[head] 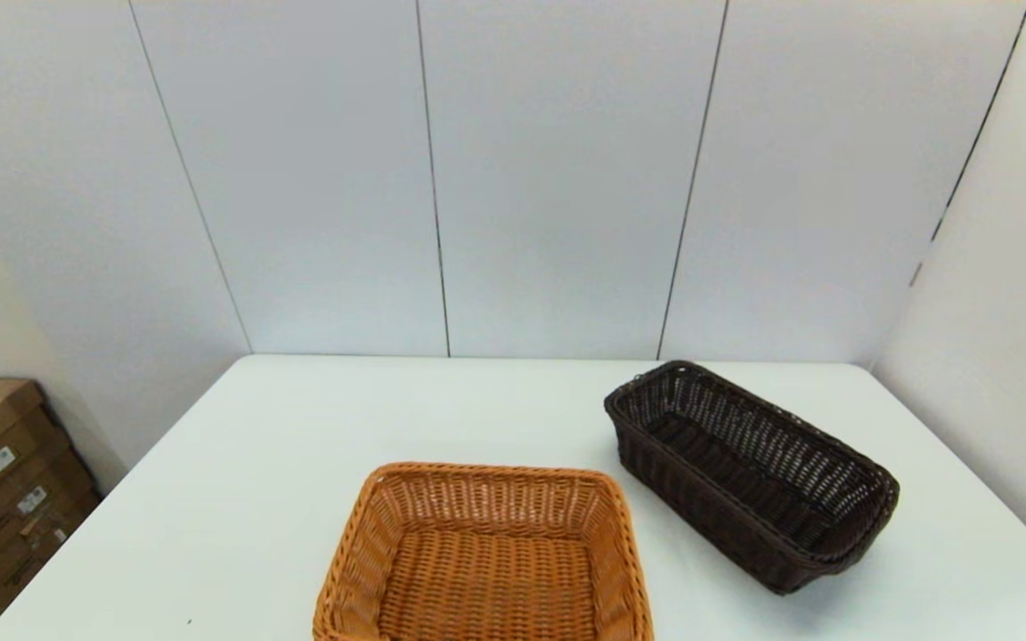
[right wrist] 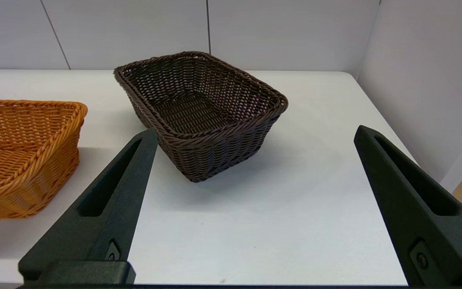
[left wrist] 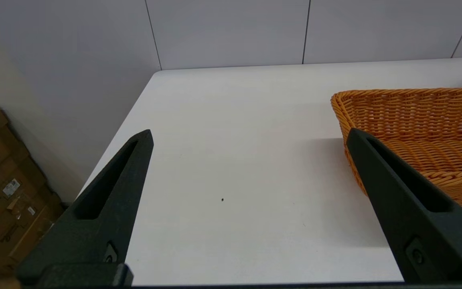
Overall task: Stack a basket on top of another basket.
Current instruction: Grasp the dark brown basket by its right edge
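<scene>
Fingers [left wrist: 110,188] apart over white table [head: 255,481]

Two woven baskets, one dark, one orange, on white.
Dark brown basket [head: 749,476]: near-black wicker, open-weave side band, braided rim. Orange-tan basket [head: 486,556]: tight woven wicker, braided rim, same tone throughout. Table [head: 281,463] plain white. Wall panels [head: 557,178] pale grey-white, thin dark seams. Gripper fingers [right wrist: 110,200] matte black. Cardboard boxes [head: 5,485] brown.

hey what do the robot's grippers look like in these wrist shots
Both the left gripper and the right gripper look alike: two long matte black fingers tapering to blunt points, each with a recessed slot along its length and a small screw near the base. No cables or markings show.
</scene>
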You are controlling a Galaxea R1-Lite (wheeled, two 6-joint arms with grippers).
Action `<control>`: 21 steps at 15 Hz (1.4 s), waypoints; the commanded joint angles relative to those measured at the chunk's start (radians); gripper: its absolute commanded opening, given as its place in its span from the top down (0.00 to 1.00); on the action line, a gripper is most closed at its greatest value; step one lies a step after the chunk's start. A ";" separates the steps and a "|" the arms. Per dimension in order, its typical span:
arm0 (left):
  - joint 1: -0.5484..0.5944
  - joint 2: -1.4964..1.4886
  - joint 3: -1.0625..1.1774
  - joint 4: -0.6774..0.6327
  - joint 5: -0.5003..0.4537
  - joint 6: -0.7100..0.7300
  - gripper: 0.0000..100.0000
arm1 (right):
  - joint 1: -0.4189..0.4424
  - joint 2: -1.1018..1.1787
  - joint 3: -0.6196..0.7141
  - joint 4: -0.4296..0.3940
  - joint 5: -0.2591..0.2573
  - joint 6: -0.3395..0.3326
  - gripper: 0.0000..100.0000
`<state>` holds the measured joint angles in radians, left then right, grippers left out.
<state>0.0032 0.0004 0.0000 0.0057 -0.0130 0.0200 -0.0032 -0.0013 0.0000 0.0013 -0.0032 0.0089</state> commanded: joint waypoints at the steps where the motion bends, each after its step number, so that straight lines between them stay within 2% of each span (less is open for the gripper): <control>1: 0.001 -0.002 0.002 0.000 -0.001 0.000 0.00 | 0.000 0.001 0.000 0.000 0.000 0.000 0.00; 18: 0.000 -0.002 0.002 0.000 -0.001 0.000 0.00 | 0.000 0.001 -0.002 0.002 -0.001 -0.004 0.00; 20: 0.000 -0.002 0.002 0.000 -0.001 0.000 0.00 | 0.000 0.003 -0.032 0.008 0.003 -0.007 0.00; 21: 0.000 -0.002 0.002 0.000 -0.001 0.000 0.00 | 0.000 0.021 -0.078 0.040 0.009 -0.006 0.00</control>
<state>0.0028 0.0004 0.0000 0.0057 -0.0138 0.0200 -0.0032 0.0000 -0.0162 0.0085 -0.0017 -0.0013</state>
